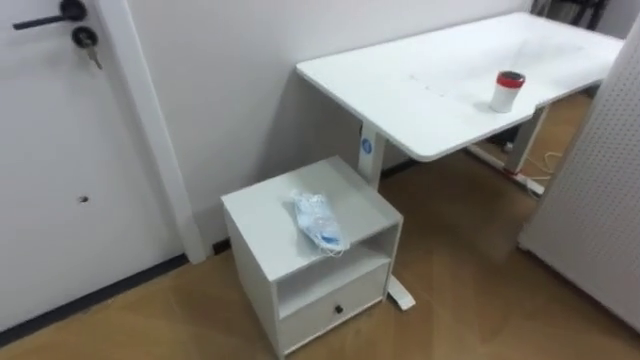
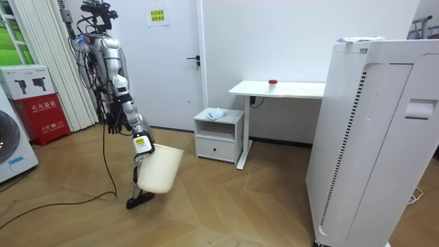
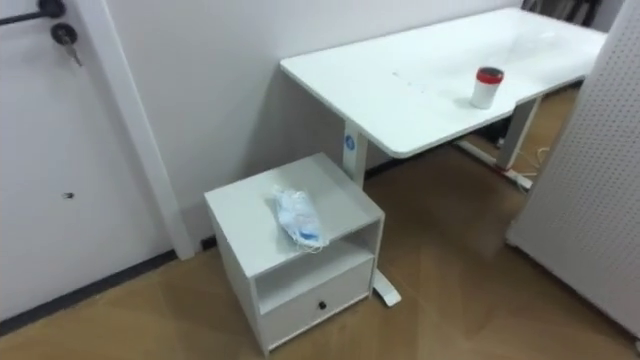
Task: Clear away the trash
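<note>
The garbage [image 1: 318,222], a crumpled clear and blue bag, is seen lying on the top of a low white cabinet [image 1: 262,222], right of the top's middle. Its long axis runs from the back of the top toward the front edge, slanted slightly to the right, and its near end reaches that edge above the open shelf [image 1: 325,280]; a drawer [image 1: 335,310] is set below the shelf. The rest of the top is bare on the left and behind. The cabinet is placed against the wall [image 1: 230,80], with a door [image 1: 50,150] to its left and a white surface [image 1: 440,80] just to its right, on which a red-lidded cup [image 1: 508,91] stands upright near the front edge. Open floor [image 1: 470,270] lies before the cabinet, bounded on the right by a perforated panel [image 1: 600,190]. In the room view the robot stands well apart from the cabinet, facing it, with a pale bin [image 2: 159,170] hung at its right hand [image 2: 140,145]; how the fingers are set cannot be told.
</note>
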{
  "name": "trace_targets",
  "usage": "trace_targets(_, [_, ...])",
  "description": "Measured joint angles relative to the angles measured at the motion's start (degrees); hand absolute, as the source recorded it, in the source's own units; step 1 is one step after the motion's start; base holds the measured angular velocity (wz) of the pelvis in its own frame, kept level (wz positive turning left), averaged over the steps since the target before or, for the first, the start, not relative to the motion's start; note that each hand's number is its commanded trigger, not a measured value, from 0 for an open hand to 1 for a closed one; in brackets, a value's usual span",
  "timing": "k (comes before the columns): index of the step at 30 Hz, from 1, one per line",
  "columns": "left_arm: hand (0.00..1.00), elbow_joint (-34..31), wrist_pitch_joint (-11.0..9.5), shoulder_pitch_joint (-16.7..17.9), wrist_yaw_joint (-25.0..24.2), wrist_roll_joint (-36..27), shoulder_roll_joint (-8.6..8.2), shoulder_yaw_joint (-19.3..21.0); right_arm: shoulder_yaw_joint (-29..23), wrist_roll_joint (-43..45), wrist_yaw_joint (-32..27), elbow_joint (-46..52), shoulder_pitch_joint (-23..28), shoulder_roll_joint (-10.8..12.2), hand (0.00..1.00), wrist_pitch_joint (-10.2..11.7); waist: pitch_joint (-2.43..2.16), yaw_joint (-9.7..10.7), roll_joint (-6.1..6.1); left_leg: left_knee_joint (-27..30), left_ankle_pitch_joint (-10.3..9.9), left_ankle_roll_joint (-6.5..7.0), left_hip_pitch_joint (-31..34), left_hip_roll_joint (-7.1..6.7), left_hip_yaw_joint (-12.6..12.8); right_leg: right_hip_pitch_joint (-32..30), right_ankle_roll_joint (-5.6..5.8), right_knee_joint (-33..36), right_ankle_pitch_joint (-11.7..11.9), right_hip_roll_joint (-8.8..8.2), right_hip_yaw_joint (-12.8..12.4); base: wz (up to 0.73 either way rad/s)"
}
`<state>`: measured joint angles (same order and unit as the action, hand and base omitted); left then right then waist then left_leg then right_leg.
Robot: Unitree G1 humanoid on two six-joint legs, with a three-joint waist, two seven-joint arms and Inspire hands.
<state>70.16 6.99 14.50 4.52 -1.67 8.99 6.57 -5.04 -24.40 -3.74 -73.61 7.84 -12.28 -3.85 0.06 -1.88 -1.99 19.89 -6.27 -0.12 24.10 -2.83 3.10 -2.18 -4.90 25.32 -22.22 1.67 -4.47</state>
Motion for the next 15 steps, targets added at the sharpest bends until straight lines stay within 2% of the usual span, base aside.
trace_targets(1, [0.00,0.01,-0.03,0.08,-0.01,0.05,0.01,0.05,0.14,0.38,-0.10,0.15,0.17,-0.03,1.00,0.00,0.00,0.22,0.11,0.32,1.73,0.31,-0.19,-0.13,0.07,0.58,0.37,-0.11,-0.61,-0.36,0.02,-0.54])
trace_targets(2, [0.00,-0.01,-0.82,0.06,-0.09,0.03,-0.01,0.11,0.11,0.46,-0.20,0.23,0.26,-0.06,1.00,-0.01,-0.05,0.37,-0.12,2.09,3.05,1.28,0.16,-0.71,0.05,1.12,1.24,-0.05,-1.95,-1.32,0.03,-0.50])
trace_targets(3, [0.00,0.00,-1.95,0.24,-0.17,-0.01,-0.07,0.20,0.13,0.43,-0.22,0.51,0.19,-0.09,1.00,-0.01,-0.36,-0.01,-0.85,4.78,2.56,2.10,0.63,-1.02,1.12,1.15,2.49,0.66,-3.50,-2.73,0.09,-0.55])
trace_targets(4, [0.00,0.01,-2.35,0.16,-0.19,-0.02,-0.02,0.13,0.42,0.43,-0.27,0.96,0.16,-0.06,1.00,-0.01,-0.56,-0.13,-0.92,5.95,1.64,3.47,0.71,-1.15,2.02,1.37,3.20,0.98,-4.11,-3.54,0.37,-0.58])
trace_targets(5, [0.00,0.17,-3.03,-0.29,-0.21,-0.09,0.43,0.04,1.30,0.41,-0.35,1.60,0.13,0.22,1.00,-0.32,-0.59,0.03,-2.54,7.39,0.05,5.81,0.30,-2.61,3.31,1.77,4.85,2.34,-5.56,-5.67,1.21,-0.35])
trace_targets(6, [0.00,0.26,-3.49,-1.22,-0.18,-0.27,0.69,-0.07,1.58,0.41,-0.46,2.37,0.42,0.24,1.00,-0.66,-0.49,0.40,-3.23,9.64,-2.08,7.14,0.09,-3.73,3.69,2.42,5.65,4.07,-6.63,-7.14,1.65,-0.29])
trace_targets(7, [0.00,0.30,-3.87,-1.69,-0.20,-0.37,0.66,-0.09,1.58,0.49,-0.58,2.59,0.38,0.15,1.00,-0.72,-0.48,0.19,-3.64,10.84,-3.31,7.49,-0.18,-3.98,3.86,2.06,5.83,6.29,-6.74,-7.69,1.74,-0.25])
trace_targets(8, [0.00,0.36,-4.85,-2.53,-0.20,-0.53,0.75,-0.21,1.55,0.69,-0.88,3.29,0.31,0.17,1.00,-0.91,-0.11,-0.16,-3.53,12.63,-5.72,8.05,-1.15,-4.10,4.75,0.05,7.10,14.46,-5.98,-8.57,2.12,-0.33])
trace_targets(9, [0.00,0.28,-5.36,-3.16,-0.12,-0.57,0.79,-0.45,1.42,0.65,-1.44,3.86,0.15,0.12,1.00,-1.11,0.00,-0.22,-3.45,14.11,-7.89,8.83,-2.49,-4.14,5.58,-2.88,8.60,22.78,-3.05,-9.59,2.45,-0.30])
trace_targets(10, [0.00,0.14,-5.67,-3.43,-0.02,-0.58,0.87,-0.93,1.41,0.57,-1.70,4.09,0.03,0.11,1.00,-1.09,0.03,-0.09,-3.33,14.60,-8.82,9.17,-3.37,-4.20,5.78,-4.16,8.89,26.39,-1.07,-9.95,2.45,-0.20])
trace_targets(12, [0.00,-0.12,-5.96,-5.32,0.67,-0.54,1.28,-1.72,1.47,-0.28,-2.73,5.40,-0.21,0.19,1.00,-0.72,0.02,-0.14,-2.52,15.22,-11.72,9.85,-6.10,-4.41,5.79,-8.90,9.01,37.04,7.66,-11.30,4.02,-0.13])
trace_targets(13, [0.00,-0.54,-6.05,-5.77,1.17,-0.54,1.35,-1.86,1.48,-0.56,-2.91,6.07,-0.25,0.20,1.00,-0.45,0.06,-0.18,-2.23,15.21,-12.14,9.96,-6.43,-4.35,5.70,-10.30,8.79,38.61,7.81,-11.56,4.79,-0.08])
trace_targets(14, [0.00,-1.83,-6.19,-6.82,2.53,-0.49,1.36,-2.48,1.49,-0.82,-3.23,7.20,-0.53,0.20,1.00,0.35,0.27,-0.11,-1.17,15.14,-12.67,10.09,-6.89,-3.79,5.51,-13.60,8.06,40.62,6.94,-11.62,6.25,0.00])
trace_targets(15, [0.00,-3.16,-6.70,-7.60,3.47,-0.55,1.19,-2.56,1.61,-0.82,-3.41,7.71,-1.05,0.17,1.00,1.34,0.50,-0.18,-0.27,14.33,-12.82,10.20,-7.74,-3.21,5.18,-16.20,7.75,39.27,5.47,-11.52,7.60,0.00])
